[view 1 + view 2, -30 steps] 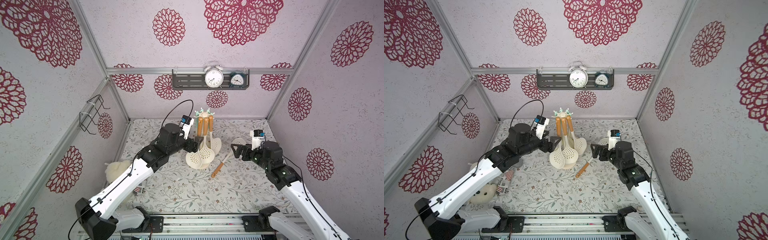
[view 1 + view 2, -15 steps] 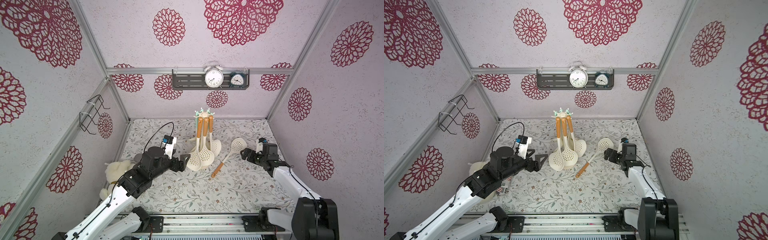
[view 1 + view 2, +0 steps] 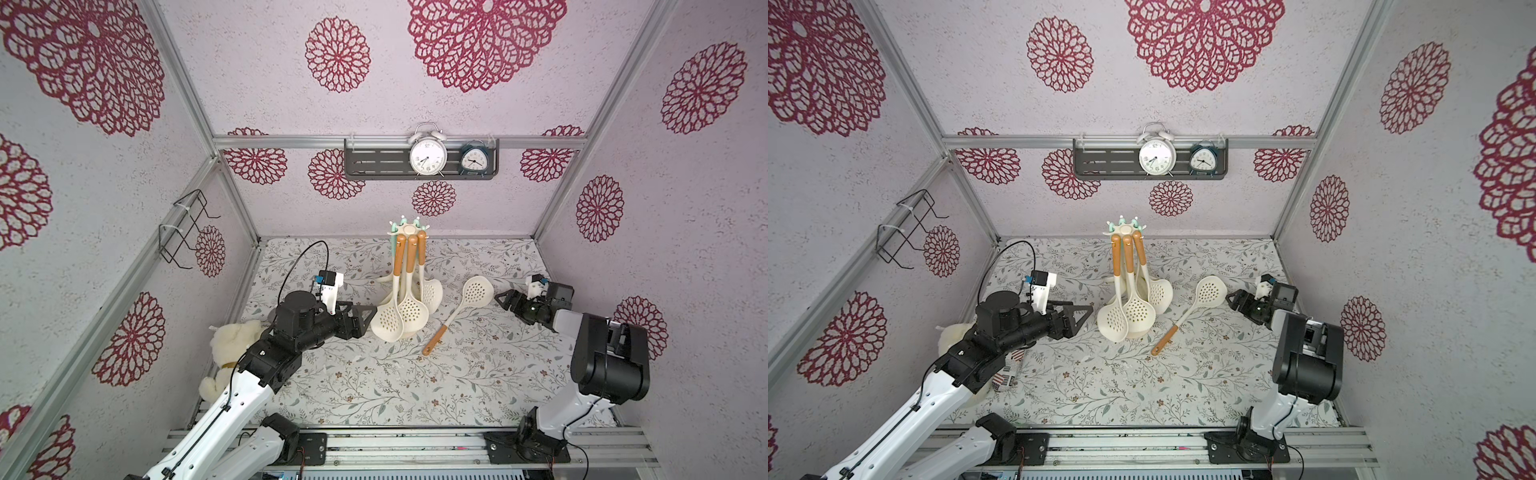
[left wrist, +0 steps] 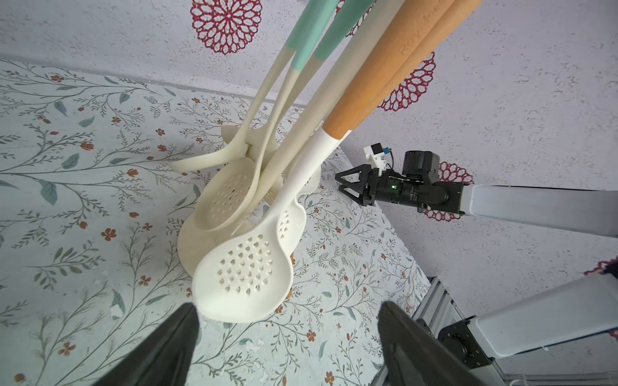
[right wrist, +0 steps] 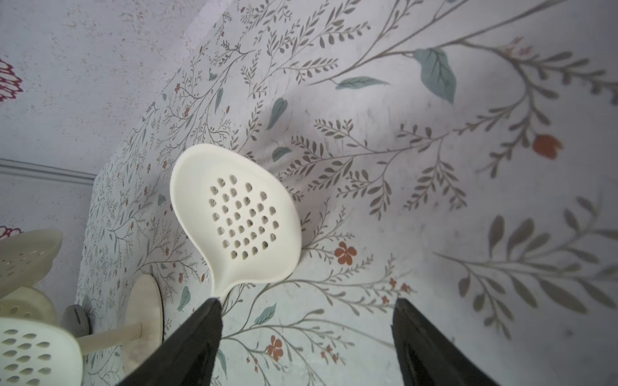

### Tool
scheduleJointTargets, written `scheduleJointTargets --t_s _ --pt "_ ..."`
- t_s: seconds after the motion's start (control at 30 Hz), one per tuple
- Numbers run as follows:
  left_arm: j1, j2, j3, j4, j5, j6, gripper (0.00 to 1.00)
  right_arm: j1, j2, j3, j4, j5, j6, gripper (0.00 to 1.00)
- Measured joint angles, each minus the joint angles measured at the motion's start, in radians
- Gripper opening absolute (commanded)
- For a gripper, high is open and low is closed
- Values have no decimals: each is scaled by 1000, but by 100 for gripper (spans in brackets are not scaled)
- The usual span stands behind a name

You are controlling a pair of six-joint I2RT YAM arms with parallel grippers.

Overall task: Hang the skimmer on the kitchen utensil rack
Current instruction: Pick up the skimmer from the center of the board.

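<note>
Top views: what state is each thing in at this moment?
Loose cream perforated skimmer with wooden handle: lying on the table, unheld.
Cream plastic utensil rack: upright, several skimmers hanging.
Left tool: open, empty.
Right tool: open, empty, beside the loose skimmer's bowl.
White twin-bell alarm clock: upright on the grey shelf.

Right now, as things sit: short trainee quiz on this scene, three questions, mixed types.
1. True or false: the cream perforated skimmer with an orange wooden handle lies on the floral tabletop, not on the cream plastic kitchen utensil rack.
2. Nearest the skimmer's head: A the right gripper, B the dark grey wall shelf, C the black wire wall rack?
3. Fill in: the right gripper's jaws stand ___.
Key: 1 true; 2 A; 3 open.
</note>
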Motion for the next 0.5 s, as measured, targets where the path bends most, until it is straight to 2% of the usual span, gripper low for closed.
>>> scheduleJointTargets --t_s 0.23,0.5 --pt "10 27 55 32 34 -3 89 -1 135 97 0 -90 -55 77" --pt "34 26 198 -14 -45 8 89 7 248 197 0 -186 -100 73"
